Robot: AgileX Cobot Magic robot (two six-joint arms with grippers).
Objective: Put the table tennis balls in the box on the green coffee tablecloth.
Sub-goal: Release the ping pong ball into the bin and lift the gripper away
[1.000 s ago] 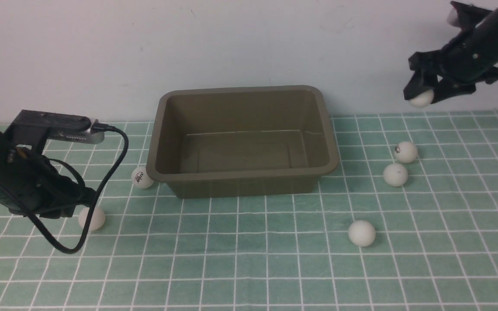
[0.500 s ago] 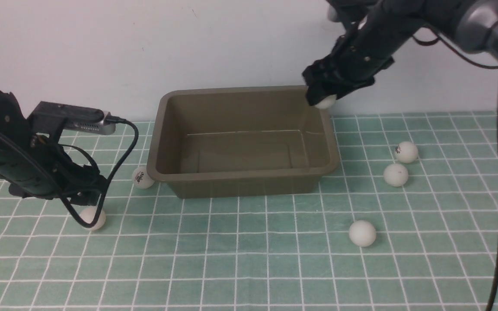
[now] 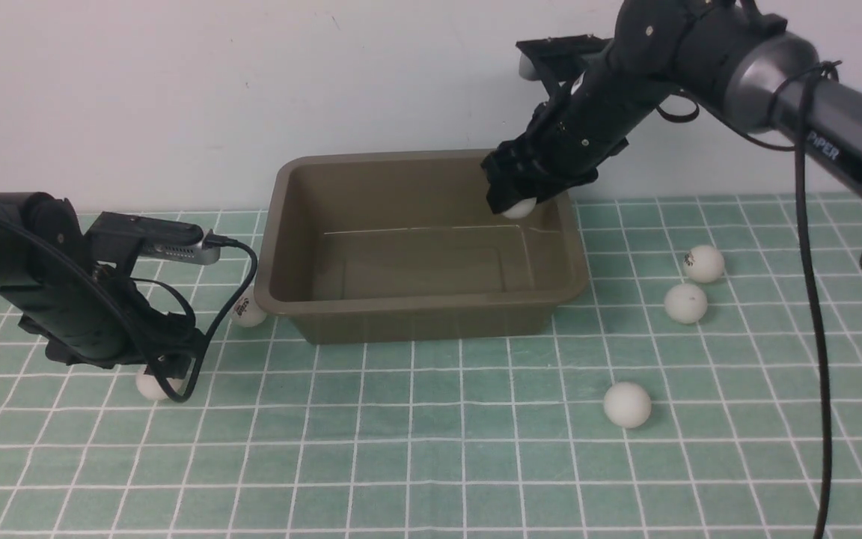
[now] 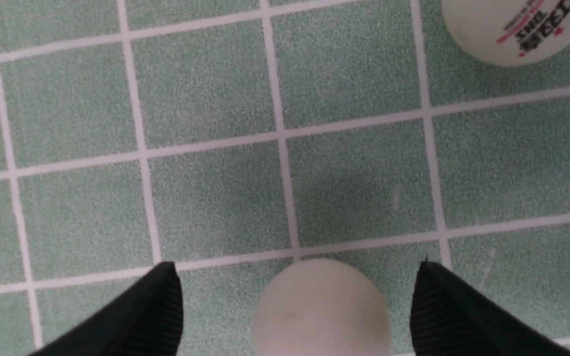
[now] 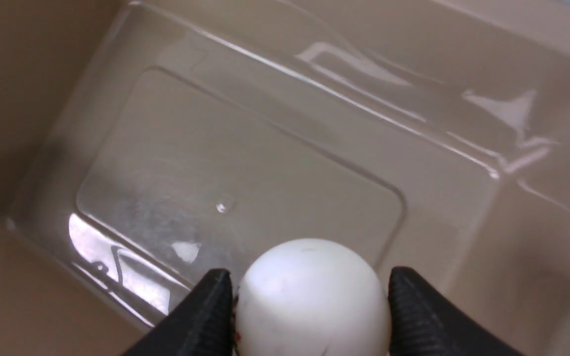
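Note:
The olive-brown box (image 3: pixel 416 303) stands on the green checked tablecloth (image 3: pixel 431 457), and nothing lies in it. My right gripper (image 3: pixel 518 202) hangs over the box's far right corner, shut on a white ball (image 3: pixel 521 209). In the right wrist view that ball (image 5: pixel 309 306) sits pinched in the gripper (image 5: pixel 309 271) above the box floor (image 5: pixel 245 163). My left gripper (image 3: pixel 167 368) is low at the left. It is open around a ball (image 3: pixel 148 385), and in the left wrist view the ball (image 4: pixel 320 311) has a gap to each fingertip (image 4: pixel 166 296).
A logo-printed ball (image 3: pixel 249 311) rests against the box's left front corner and shows in the left wrist view (image 4: pixel 512 27). Three more balls lie right of the box: two close together (image 3: pixel 702 263), (image 3: pixel 685 302) and one nearer the front (image 3: pixel 627 404). A wall stands behind.
My right arm has swung left and down with its ball, from far right of the box to over its far right corner. My left gripper has opened and settled around the front-left ball.

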